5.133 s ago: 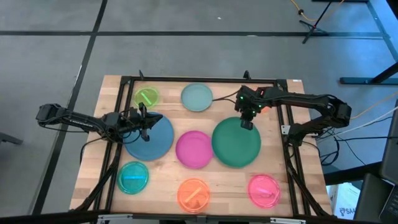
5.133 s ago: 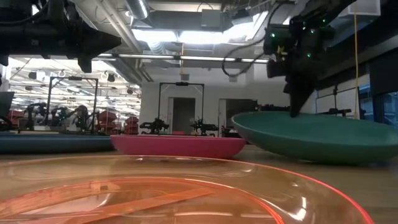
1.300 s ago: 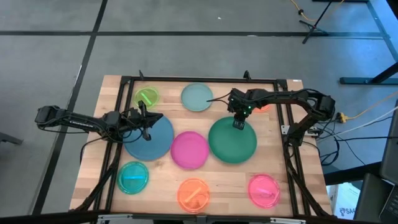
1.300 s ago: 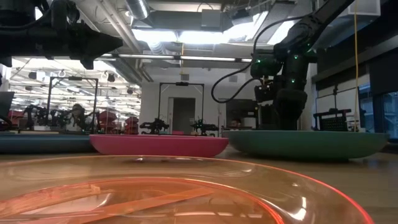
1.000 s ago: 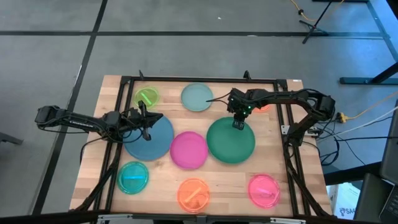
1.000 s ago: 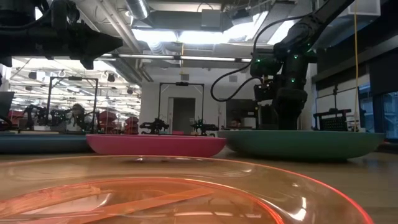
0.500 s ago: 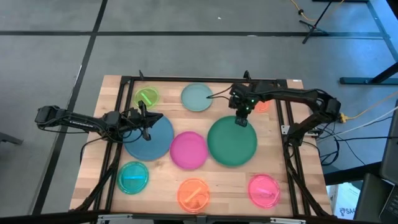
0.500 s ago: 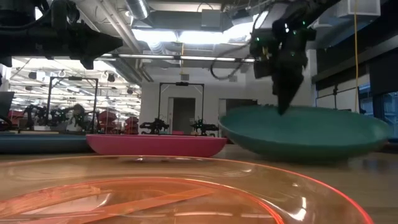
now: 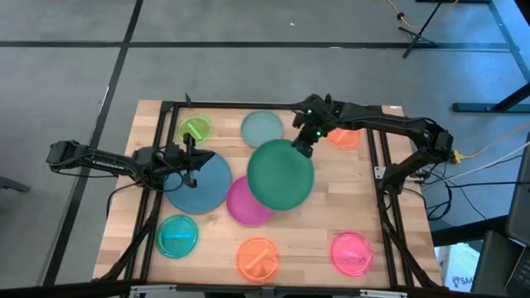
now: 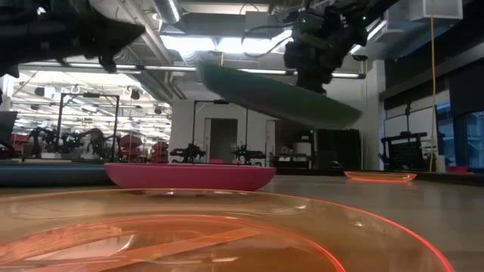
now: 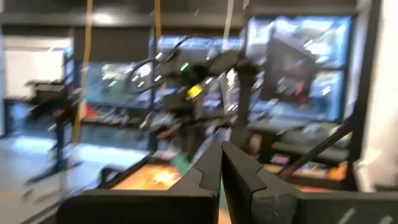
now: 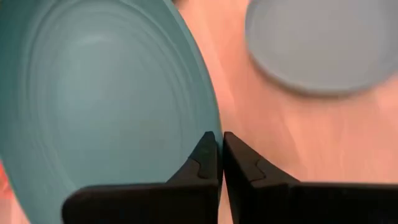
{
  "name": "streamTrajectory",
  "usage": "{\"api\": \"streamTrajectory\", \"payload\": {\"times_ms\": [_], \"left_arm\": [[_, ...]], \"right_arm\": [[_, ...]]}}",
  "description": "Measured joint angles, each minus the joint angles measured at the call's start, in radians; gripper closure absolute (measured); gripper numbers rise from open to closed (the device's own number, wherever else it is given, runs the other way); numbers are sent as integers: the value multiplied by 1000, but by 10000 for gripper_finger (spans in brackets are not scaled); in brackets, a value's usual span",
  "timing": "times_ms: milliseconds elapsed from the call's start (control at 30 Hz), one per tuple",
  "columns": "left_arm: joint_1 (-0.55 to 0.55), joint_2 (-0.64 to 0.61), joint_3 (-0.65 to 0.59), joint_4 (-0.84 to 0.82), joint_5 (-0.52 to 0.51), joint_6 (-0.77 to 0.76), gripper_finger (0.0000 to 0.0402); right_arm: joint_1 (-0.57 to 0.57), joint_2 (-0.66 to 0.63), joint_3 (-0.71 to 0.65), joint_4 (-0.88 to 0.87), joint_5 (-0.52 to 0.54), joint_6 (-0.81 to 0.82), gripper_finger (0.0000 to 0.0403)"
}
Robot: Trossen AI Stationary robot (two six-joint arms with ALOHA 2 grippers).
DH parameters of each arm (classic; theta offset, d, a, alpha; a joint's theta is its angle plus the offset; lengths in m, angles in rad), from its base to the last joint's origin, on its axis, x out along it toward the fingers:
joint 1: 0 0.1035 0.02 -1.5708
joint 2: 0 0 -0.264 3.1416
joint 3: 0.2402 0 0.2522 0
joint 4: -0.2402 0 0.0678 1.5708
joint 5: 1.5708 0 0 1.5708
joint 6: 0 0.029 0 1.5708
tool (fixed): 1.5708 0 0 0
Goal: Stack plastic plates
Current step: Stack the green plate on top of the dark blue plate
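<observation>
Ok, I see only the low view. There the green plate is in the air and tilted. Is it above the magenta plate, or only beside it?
Observer: From above, the dark green plate covers the side of the magenta plate that is nearer the right arm. The rest of it hangs over bare table.
Operator: Where on the plate does the gripper hold?
Observer: The right gripper is shut on the rim, at the edge that faces the back of the table, near the pale teal plate.
Operator: And the left arm?
Observer: The left gripper hovers over the blue plate, shut, with nothing in it.
</observation>
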Motion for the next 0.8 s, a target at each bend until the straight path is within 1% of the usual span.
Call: {"api": "streamTrajectory", "payload": {"times_ms": [100, 200, 367, 533, 700, 800], "left_arm": [[0, -1, 0, 76, 46, 1, 396], [0, -1, 0, 135, 61, 6, 396], [1, -1, 44, 141, 63, 50, 396], [0, -1, 98, 138, 63, 59, 396], [0, -1, 126, 138, 70, 121, 396], [1, 0, 148, 141, 70, 133, 396]], "right_arm": [[8, 20, 0, 121, 11, 43, 403], [15, 57, 0, 236, 9, 76, 403], [38, 141, 6, 416, 6, 125, 403], [59, 255, 113, 419, 8, 128, 402], [81, 380, 265, 418, 7, 132, 402], [92, 451, 361, 418, 19, 147, 402]]}}
